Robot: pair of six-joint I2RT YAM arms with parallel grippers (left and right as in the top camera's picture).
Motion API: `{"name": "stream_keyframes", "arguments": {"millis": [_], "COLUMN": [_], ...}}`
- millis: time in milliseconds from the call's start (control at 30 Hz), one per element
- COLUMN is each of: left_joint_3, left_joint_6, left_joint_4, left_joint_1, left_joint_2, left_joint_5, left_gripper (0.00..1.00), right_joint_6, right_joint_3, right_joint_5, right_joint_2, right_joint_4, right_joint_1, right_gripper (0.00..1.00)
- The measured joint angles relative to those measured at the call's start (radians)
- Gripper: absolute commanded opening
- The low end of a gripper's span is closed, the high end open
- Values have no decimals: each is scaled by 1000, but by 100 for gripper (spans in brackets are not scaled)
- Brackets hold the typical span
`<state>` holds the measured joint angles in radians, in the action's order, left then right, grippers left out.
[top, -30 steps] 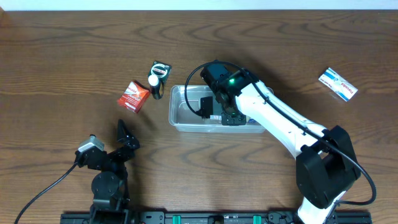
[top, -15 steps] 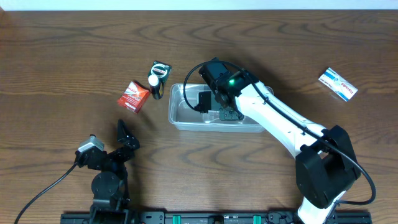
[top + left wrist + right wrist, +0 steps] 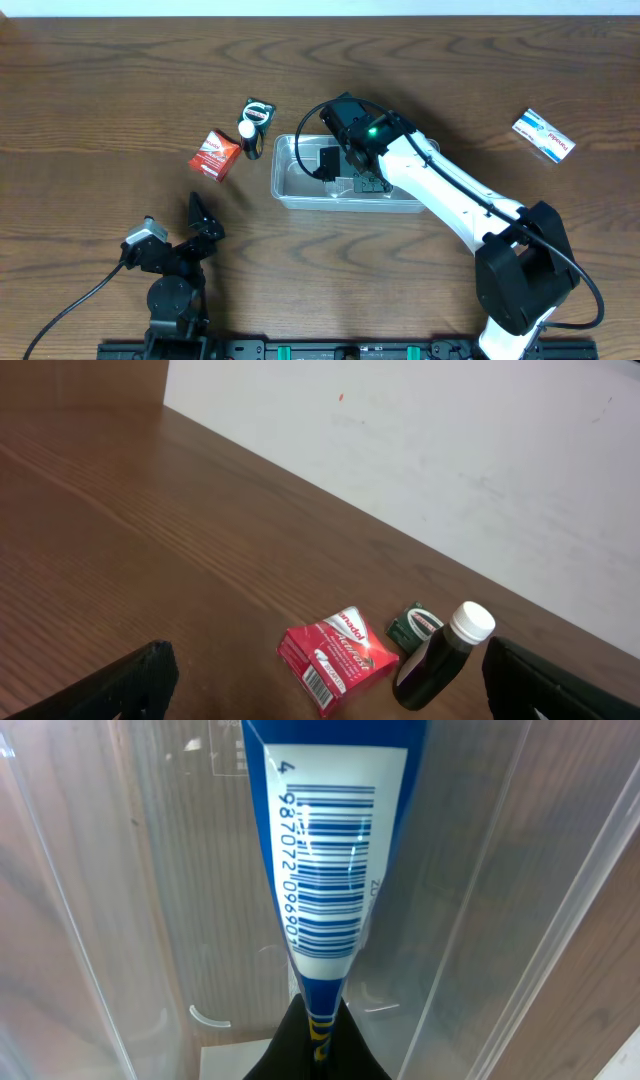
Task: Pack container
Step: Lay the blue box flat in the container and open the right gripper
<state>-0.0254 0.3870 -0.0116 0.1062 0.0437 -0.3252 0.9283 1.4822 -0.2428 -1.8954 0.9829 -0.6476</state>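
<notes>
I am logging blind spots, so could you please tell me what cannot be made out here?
Overhead: the right pincer and its blue tube inside the container, hidden under the arm's wrist.
Right wrist: the blue tube's upper part, cut off by the top edge.
Left wrist: most of the left pincer, cut off by the bottom edge.

Dark wooden table against a white wall

The table (image 3: 120, 90) is brown wood with bold, wavy grain (running mostly along its length), evenly lit and showing a soft sheen. Beyond its far edge stands a plain white wall (image 3: 450, 460) marked by a few faint specks.
</notes>
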Motion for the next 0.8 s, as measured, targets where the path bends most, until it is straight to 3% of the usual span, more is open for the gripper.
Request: {"name": "stream_keyframes", "arguments": {"millis": [467, 800], "left_joint_3": [0, 0], "left_joint_6": [0, 0], "left_joint_4": [0, 0], "left_joint_1": [0, 0], "left_joint_2": [0, 0], "left_joint_5": [0, 0], "left_gripper": [98, 98], "right_joint_6": [0, -1], "right_joint_3": [0, 0], "right_joint_5": [2, 3], "right_joint_2": [0, 0], "right_joint_4": [2, 4], "right_joint_1": [0, 0], "right_gripper": [12, 26]}}
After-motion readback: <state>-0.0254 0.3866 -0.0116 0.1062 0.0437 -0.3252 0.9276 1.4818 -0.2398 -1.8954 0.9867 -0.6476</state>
